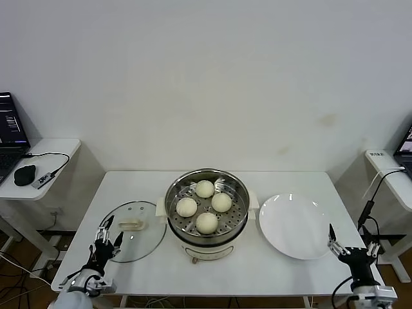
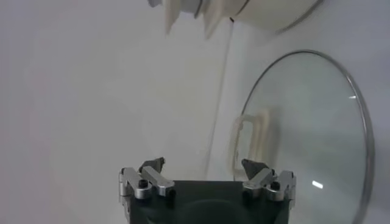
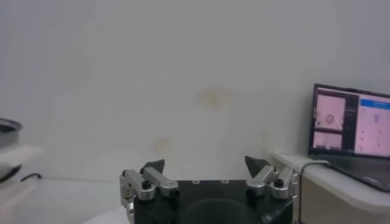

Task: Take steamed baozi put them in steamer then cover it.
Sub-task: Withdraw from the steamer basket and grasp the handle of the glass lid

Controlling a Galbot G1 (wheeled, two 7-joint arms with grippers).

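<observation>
Several cream-white baozi (image 1: 205, 188) lie on the perforated tray inside the steel steamer (image 1: 239, 215) at the table's middle. The glass cover (image 1: 149, 235) with its cream handle (image 1: 132, 224) lies flat on the table left of the steamer; it also shows in the left wrist view (image 2: 317, 134). My left gripper (image 1: 107, 236) is open and empty at the cover's front-left rim; the left wrist view shows it too (image 2: 203, 165). My right gripper (image 1: 347, 246) is open and empty at the table's front right corner, also in the right wrist view (image 3: 205, 164).
A flat white plate (image 1: 296, 225) lies right of the steamer. A side desk with a laptop (image 1: 9, 125) and mouse (image 1: 24, 174) stands at the left; another desk with a laptop (image 3: 350, 125) at the right. The steamer's base (image 2: 268, 12) shows in the left wrist view.
</observation>
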